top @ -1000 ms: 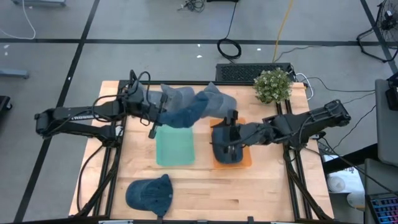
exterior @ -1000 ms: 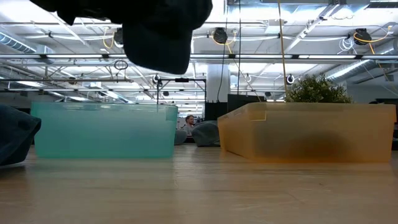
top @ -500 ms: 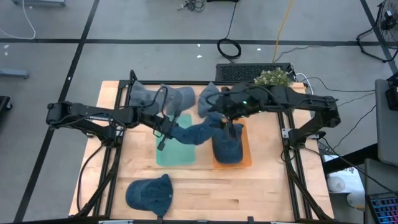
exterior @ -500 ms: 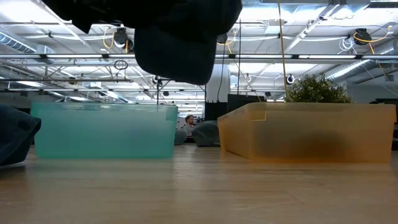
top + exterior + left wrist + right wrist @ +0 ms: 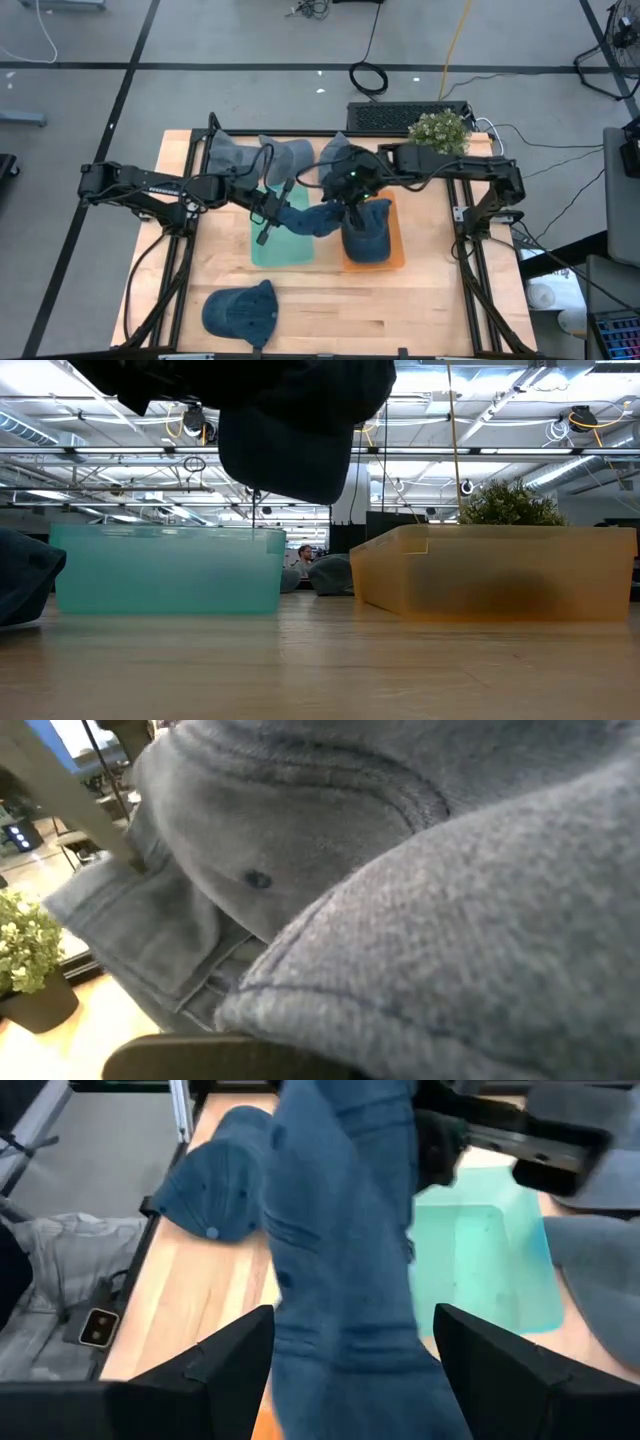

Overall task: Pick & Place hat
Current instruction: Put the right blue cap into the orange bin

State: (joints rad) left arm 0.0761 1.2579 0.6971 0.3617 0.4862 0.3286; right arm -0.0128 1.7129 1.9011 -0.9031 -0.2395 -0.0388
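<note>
Over teal bin (image 5: 281, 236) – left gripper (image 5: 283, 206) clamps hat (image 5: 312, 216), right gripper (image 5: 352, 192) spread wide

potted plant (image 5: 438, 135) at table's far right corner, keyboard (image 5: 392, 116) beside it, coiled cable (image 5: 367, 77) on floor

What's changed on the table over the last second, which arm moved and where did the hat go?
The left gripper, shut on the blue hat, shifted it slightly over the teal bin toward the front and the orange bin. The right gripper, open, swung from the orange bin to the hat. The cap at the front stayed.
</note>
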